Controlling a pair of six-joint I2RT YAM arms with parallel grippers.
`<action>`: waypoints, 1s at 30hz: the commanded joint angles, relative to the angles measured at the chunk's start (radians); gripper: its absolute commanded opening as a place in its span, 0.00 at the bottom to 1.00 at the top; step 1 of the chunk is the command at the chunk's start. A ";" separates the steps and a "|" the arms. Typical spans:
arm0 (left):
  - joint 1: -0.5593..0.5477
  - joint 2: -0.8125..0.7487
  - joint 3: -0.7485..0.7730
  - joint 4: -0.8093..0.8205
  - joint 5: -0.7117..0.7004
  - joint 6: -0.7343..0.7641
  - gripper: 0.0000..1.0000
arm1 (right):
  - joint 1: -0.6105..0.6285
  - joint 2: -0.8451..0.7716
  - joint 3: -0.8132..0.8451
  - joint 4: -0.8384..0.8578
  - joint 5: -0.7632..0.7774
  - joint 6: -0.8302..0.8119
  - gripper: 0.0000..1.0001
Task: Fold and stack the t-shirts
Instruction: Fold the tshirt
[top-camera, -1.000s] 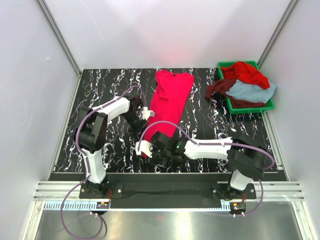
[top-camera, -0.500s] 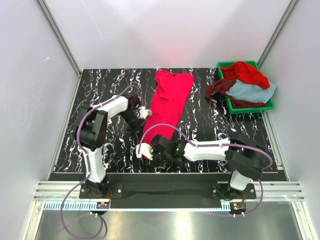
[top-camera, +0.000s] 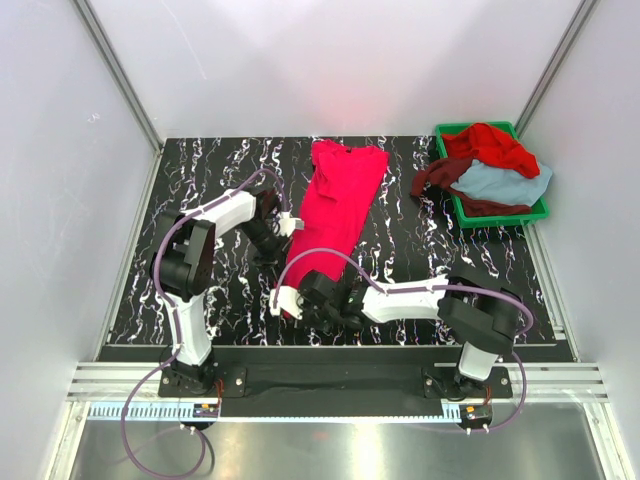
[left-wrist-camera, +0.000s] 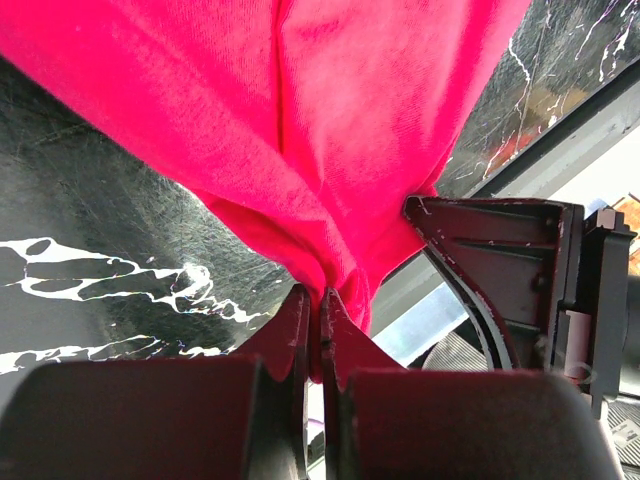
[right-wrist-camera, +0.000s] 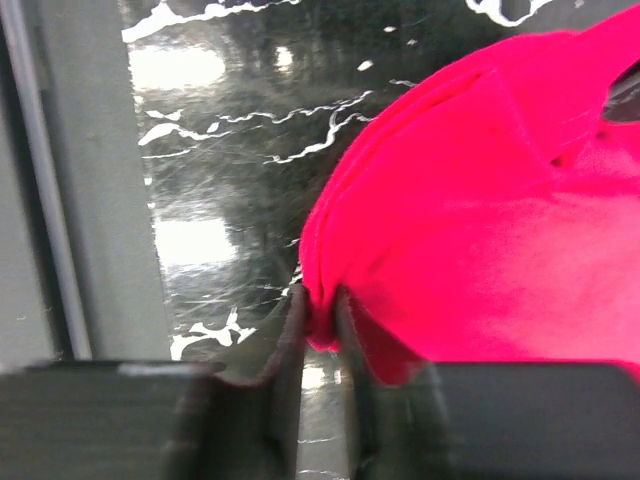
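On my far left, the left arm reaches out over the black marbled desk to the left edge of the crimson-pink t-shirt. In the left wrist view the left jaws are pressed together with a bunched fold of that shirt pinched between them, and the cloth fans up and away from the tips.

The shirt lies in a long strip down the middle of the desk. Its wide end is toward the back and its narrow end comes near the front edge.

At that near end the right arm stretches leftward across the front of the desk. The right wrist view shows the right jaws closed on the folded edge of the shirt, just above the glossy surface, with the fabric spreading off to the right.

At the back right corner sits the green bin. It holds a brighter red t-shirt on top, a light blue-grey t-shirt beside it, and a dark maroon t-shirt spilling over the bin's left wall onto the desk.
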 joint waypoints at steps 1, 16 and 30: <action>0.005 -0.027 0.024 -0.001 0.015 0.005 0.00 | 0.009 0.026 0.011 -0.020 0.043 -0.015 0.15; 0.005 -0.070 0.028 -0.024 -0.014 -0.008 0.00 | -0.063 -0.282 0.020 -0.331 0.196 -0.133 0.00; -0.016 -0.004 0.249 -0.220 0.131 0.096 0.00 | -0.165 -0.460 -0.026 -0.468 0.224 -0.109 0.00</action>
